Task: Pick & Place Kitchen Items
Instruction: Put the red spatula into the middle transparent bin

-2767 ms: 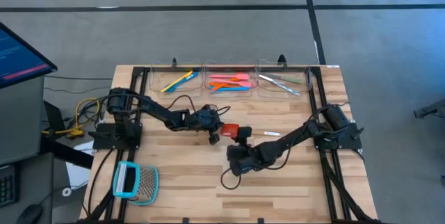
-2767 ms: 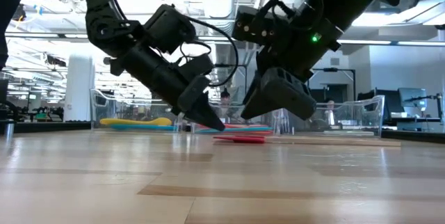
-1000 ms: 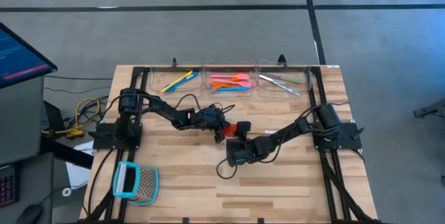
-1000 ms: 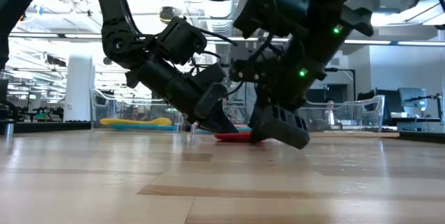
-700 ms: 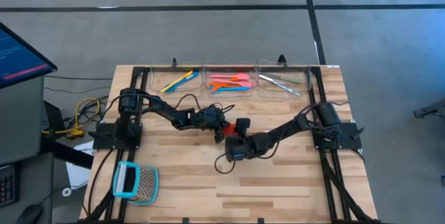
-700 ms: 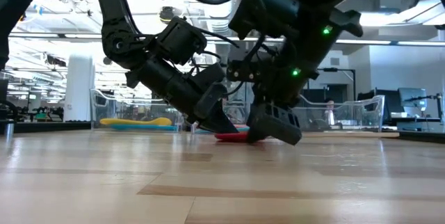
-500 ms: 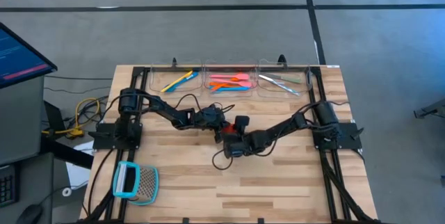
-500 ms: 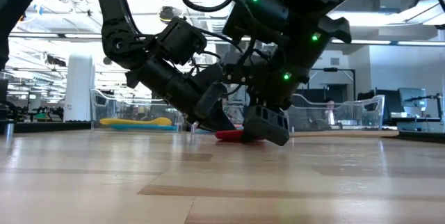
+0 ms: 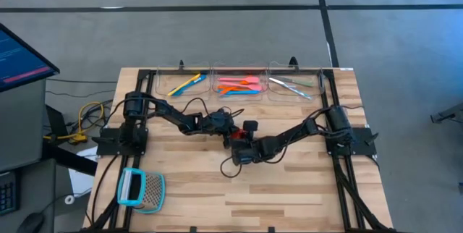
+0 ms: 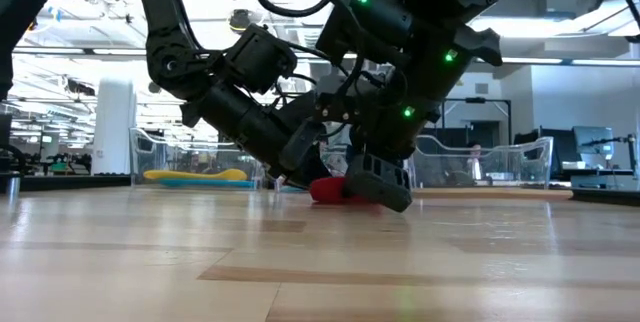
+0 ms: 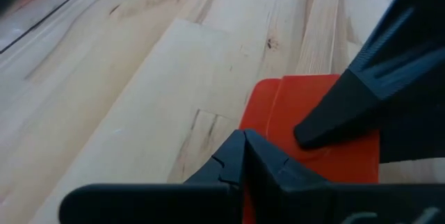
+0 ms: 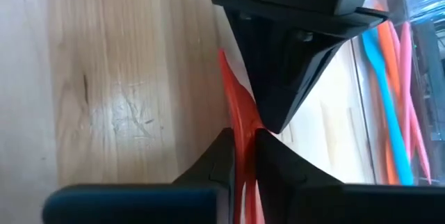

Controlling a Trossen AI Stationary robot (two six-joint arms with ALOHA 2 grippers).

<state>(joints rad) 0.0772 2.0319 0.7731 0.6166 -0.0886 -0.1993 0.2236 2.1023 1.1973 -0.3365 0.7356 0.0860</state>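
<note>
The red-headed spatula's head sits low over the middle of the table, between my two grippers; the right arm hides its handle. My left gripper reaches in from the table's left, shut, its tip against the head. Coming in from the right, my right gripper is shut on the same head. The other kitchen items lie in clear trays along the far edge: yellow and blue, pink, orange and blue, silvery pieces. My left gripper touches the near edge of the red head with its shut fingertips. It slants down from the table's left. My right gripper pinches the thin red head between its two fingers, right beside the left gripper's tip. It slants down from the table's right. The head shows edge-on between the fingers, low over the wood.
A teal-framed mesh tool lies at the near left corner. The black frame rails run down both sides of the table. A monitor stands off the left edge. Bare wood spans the near half.
My right gripper has gone toward the table's left and down, up to the left gripper's tip, and its fingers now stand on the red head. The head, flat on the wood a second ago, now shows taller in the low view, tipped up.
</note>
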